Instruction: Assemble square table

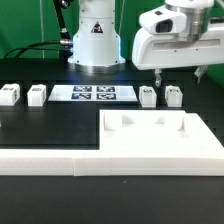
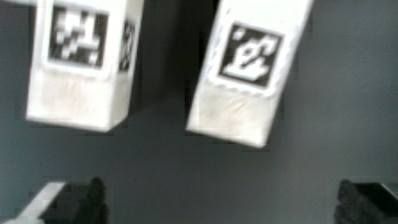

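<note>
The square table's large white slab (image 1: pixel 150 140) lies on the black tabletop (image 1: pixel 50 125) toward the exterior view's right, just behind a long white rail (image 1: pixel 40 160). My pincer (image 1: pixel 160 75) hangs beyond it, released, jaws wide with nothing between them. Beneath lie two small tagged leg blocks (image 2: pixel 249 75), near each other but apart; two more sit at the exterior view's left, past the marker board (image 1: pixel 92 94).
</note>
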Motion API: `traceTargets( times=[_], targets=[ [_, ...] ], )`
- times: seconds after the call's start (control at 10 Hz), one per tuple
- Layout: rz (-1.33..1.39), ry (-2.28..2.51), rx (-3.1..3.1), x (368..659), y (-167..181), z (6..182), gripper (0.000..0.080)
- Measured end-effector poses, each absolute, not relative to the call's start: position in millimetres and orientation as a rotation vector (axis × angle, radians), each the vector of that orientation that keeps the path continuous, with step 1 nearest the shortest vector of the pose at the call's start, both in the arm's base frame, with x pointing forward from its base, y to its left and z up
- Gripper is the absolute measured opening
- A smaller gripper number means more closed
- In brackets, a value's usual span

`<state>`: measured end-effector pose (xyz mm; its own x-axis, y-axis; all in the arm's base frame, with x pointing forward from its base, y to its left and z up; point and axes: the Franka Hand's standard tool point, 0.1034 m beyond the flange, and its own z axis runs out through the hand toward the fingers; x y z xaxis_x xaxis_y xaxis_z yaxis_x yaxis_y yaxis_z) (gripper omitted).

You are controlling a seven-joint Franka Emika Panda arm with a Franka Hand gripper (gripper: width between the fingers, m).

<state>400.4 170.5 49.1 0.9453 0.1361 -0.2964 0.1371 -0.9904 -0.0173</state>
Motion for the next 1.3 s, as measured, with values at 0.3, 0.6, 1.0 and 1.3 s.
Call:
traceTargets(
  times=[0.3, 0.6, 1.0, 1.3],
  targets=[
    [-0.864, 0.066, 3.051, 399.6, 177.5, 39.9, 0.0649],
    [-1.163, 0.068, 2.928, 390.4, 174.1, 39.8, 0.0649],
    [-1.545, -0.005, 2.713, 371.8, 172.9, 16.2, 0.0649],
    [-1.600, -0.055, 2.659, 355.4, 177.2, 5.4, 0.0649]
  ],
)
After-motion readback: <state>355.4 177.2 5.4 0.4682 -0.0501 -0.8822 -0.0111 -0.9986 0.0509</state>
